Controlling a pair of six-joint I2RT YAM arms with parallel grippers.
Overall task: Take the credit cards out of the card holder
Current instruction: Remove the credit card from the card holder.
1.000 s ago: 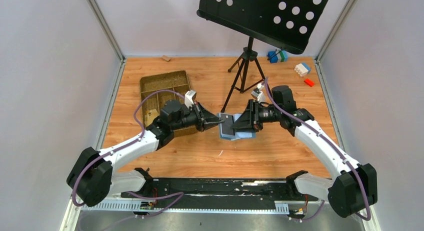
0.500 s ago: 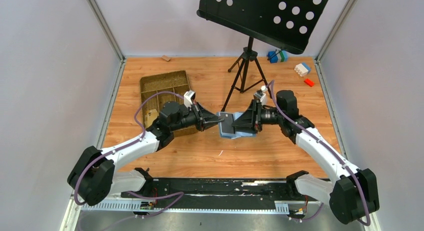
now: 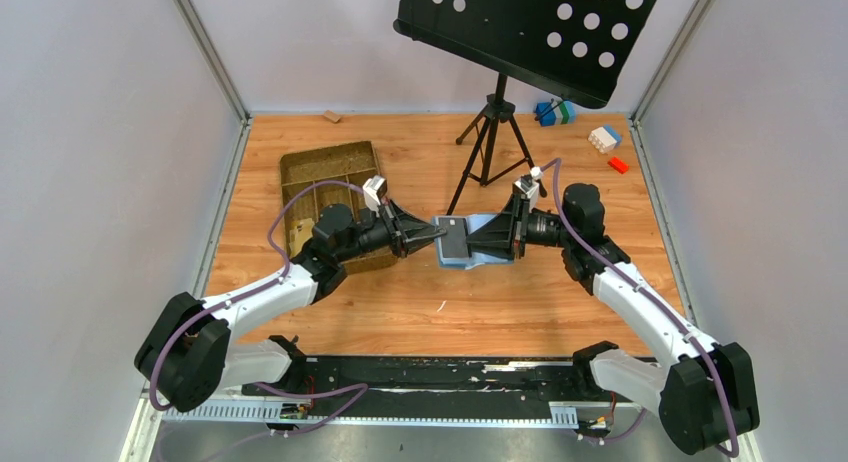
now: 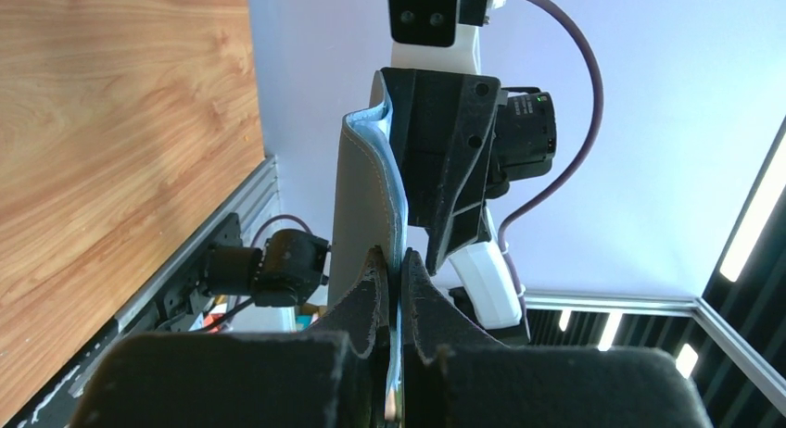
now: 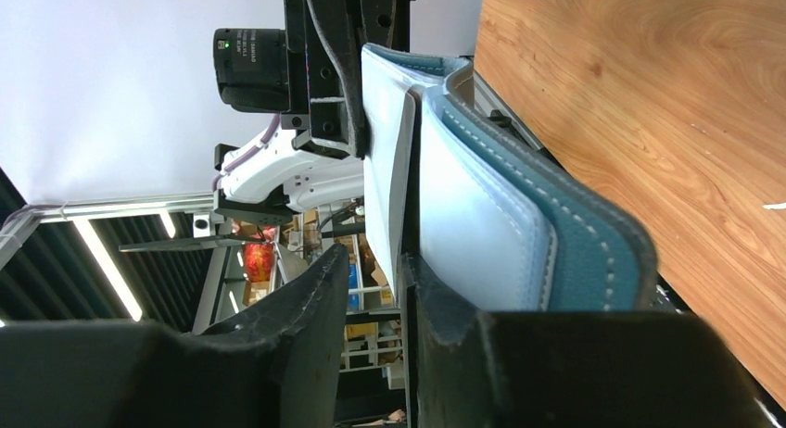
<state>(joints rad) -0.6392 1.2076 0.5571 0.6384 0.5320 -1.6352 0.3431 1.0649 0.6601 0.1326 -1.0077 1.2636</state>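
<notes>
Both pincers are holding the card holder (image 3: pixel 480 262) clear of the wood-grain surface (image 3: pixel 400 302), mid-field. Left pincer (image 3: pixel 438 236) is clamping its thin pale-lined edge. Right pincer (image 3: pixel 472 244) is gripping a leaf by the stitched blue leather fold. Tripod (image 3: pixel 487 132) legs are standing just behind, and a brown compartmented tray (image 3: pixel 330 172) is lying to the left.

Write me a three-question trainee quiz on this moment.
1. True or false: the card holder rests on the table.
2. The brown tray lies nearer which arm? A left, B right.
3. Fill in: the left claw is ____ on the card holder's edge.
Key: 1 false, it hangs off the table between the left claw and the right claw; 2 A; 3 shut.
</notes>
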